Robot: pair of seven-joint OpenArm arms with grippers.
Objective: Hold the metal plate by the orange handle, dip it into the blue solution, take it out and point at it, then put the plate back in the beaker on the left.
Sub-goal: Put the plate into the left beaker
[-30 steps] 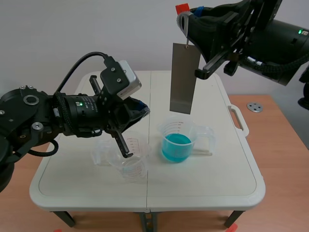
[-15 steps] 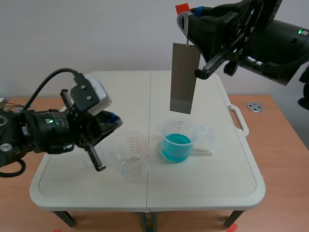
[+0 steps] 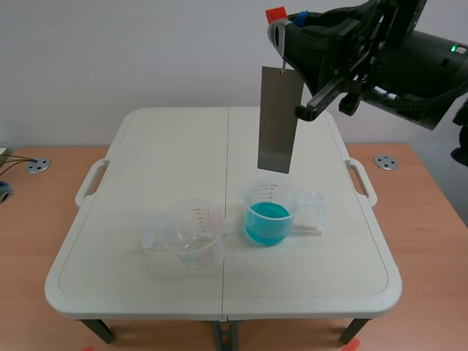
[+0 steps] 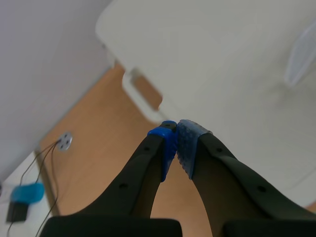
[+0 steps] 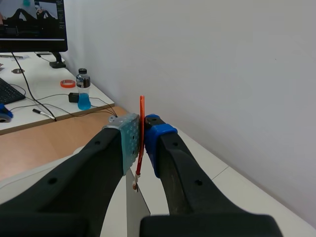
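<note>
The grey metal plate (image 3: 278,120) hangs upright in the air above the beaker of blue solution (image 3: 268,213). Its thin orange handle (image 5: 141,134) is pinched between the pads of my right gripper (image 5: 140,131), which is shut on it high at the table's back right; the handle's orange tip (image 3: 276,13) shows above the gripper (image 3: 281,33). An empty clear beaker (image 3: 191,236) stands to the left of the blue one. My left gripper (image 4: 176,132) is shut on nothing, off the table's left side above the wooden desk top, out of the scene view.
The white folding table (image 3: 146,153) has handles at its left (image 3: 89,183) and right (image 3: 360,178) edges. A round metal disc (image 3: 385,161) lies on the wood at right, another (image 3: 37,166) at left. A desk with a monitor and bottle (image 5: 83,94) stands off to the left.
My left arm has drawn back to the left, away from the empty beaker and out of the scene view. The right arm and the plate have not moved.
</note>
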